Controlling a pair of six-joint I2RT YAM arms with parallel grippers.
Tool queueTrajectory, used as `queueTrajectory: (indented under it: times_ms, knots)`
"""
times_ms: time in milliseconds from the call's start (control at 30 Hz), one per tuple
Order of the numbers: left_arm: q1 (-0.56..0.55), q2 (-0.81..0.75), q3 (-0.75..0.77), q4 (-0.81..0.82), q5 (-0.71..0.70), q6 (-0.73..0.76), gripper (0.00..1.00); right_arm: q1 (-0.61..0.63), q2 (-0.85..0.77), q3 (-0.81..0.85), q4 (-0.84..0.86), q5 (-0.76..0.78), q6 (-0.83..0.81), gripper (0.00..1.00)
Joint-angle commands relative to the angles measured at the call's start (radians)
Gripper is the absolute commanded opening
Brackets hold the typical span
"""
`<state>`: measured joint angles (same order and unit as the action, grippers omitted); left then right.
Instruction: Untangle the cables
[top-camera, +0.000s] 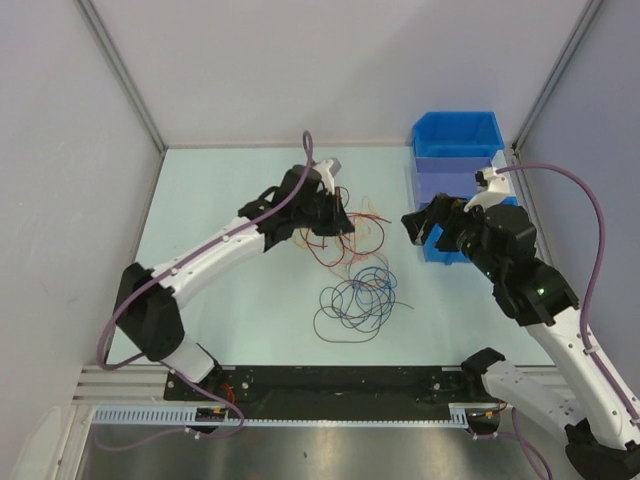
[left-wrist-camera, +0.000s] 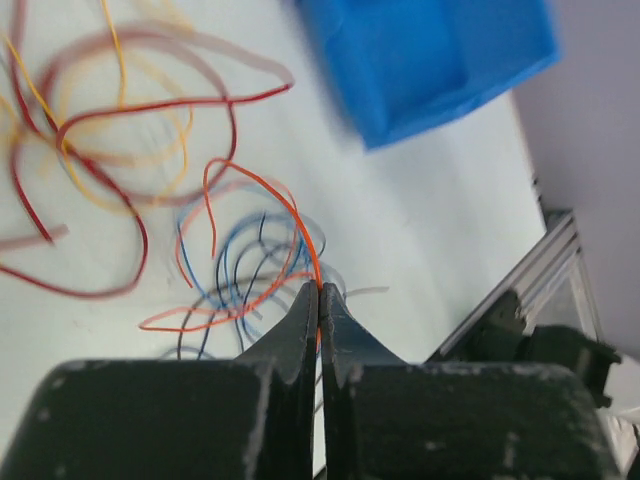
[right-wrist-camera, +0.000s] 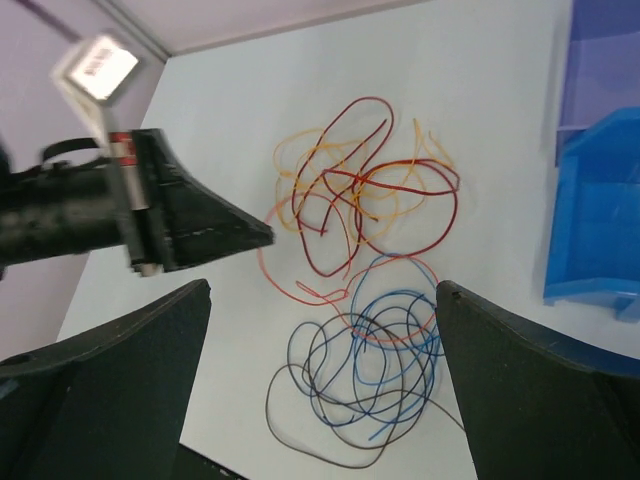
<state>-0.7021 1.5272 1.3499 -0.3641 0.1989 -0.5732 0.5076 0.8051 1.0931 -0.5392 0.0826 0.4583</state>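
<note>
The cables lie in two loose heaps on the pale table. Dark red cable (top-camera: 330, 250) and pale orange loops sit at the back, blue cable (top-camera: 362, 300) and black cable (top-camera: 335, 325) in front. My left gripper (top-camera: 338, 220) is over the red heap. In the left wrist view it (left-wrist-camera: 319, 292) is shut on a bright orange cable (left-wrist-camera: 270, 185) that arcs away toward the blue loops (left-wrist-camera: 245, 265). My right gripper (right-wrist-camera: 322, 290) is open and empty, held to the right of the heaps, with the blue cable (right-wrist-camera: 400, 320), black cable (right-wrist-camera: 320, 390) and dark red cable (right-wrist-camera: 350, 180) ahead of it.
A blue bin (top-camera: 457, 140) stands at the back right, with a second blue bin (right-wrist-camera: 600, 220) beside my right gripper (top-camera: 422, 230). Grey walls close in the table on the left, back and right. The left arm's fingers (right-wrist-camera: 200, 228) show in the right wrist view.
</note>
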Motion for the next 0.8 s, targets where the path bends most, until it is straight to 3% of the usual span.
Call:
queueTrajectory:
  times_ms: [0, 133, 333, 767]
  knots:
    - [0.010, 0.019, -0.017, 0.145, 0.157, -0.073, 0.00, 0.025, 0.002, -0.044, 0.045, -0.064, -0.004, 0.99]
    - [0.012, 0.050, 0.002, 0.116, 0.142, -0.053, 0.00, 0.035, 0.037, -0.085, 0.051, -0.064, 0.016, 0.95]
    - [0.015, 0.042, -0.008, 0.090, 0.097, -0.034, 0.00, 0.055, 0.146, -0.160, 0.107, -0.047, 0.230, 0.84]
    - [0.015, -0.035, -0.153, 0.152, 0.077, -0.037, 0.00, 0.074, 0.338, -0.202, 0.108, -0.033, 0.490, 0.74]
